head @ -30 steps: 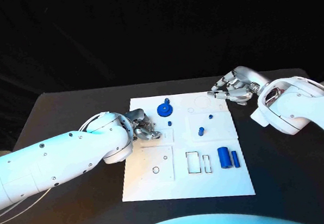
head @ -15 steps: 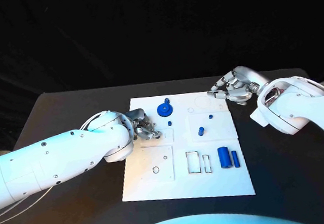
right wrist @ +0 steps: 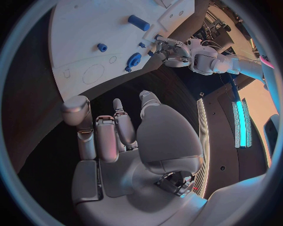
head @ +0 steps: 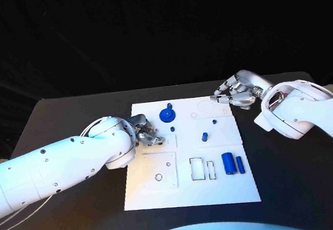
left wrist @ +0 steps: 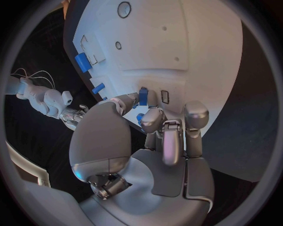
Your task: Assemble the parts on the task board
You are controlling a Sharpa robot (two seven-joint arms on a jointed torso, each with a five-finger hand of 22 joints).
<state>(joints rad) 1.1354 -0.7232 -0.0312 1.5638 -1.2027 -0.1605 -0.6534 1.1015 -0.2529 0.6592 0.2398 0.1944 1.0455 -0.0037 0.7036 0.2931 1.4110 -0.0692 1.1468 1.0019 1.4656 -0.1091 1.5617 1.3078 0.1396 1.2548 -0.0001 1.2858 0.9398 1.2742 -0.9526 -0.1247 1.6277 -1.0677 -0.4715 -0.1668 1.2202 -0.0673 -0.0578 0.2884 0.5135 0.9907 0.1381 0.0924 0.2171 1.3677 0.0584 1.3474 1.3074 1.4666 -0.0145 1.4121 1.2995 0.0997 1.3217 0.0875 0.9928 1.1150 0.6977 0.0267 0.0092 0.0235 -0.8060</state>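
Observation:
The white task board lies mid-table. My left hand rests over its left side and pinches a small blue part between thumb and fingers. Just past the fingertips a small blue peg stands in the board. A blue round part sits near the far edge. Two small blue pieces are in the right middle panel. A blue cylinder and a thin blue bar lie side by side at the right. My right hand hovers at the board's far right corner, fingers loosely curled, holding nothing.
The black table surrounds the board, with bare room on both sides. Empty outlined slots lie beside the cylinder, and an oval hole sits in the near left panel. White cables trail under my left arm.
The whole picture has shifted slightly. Relative to the board, neither hand nor any part has visibly moved.

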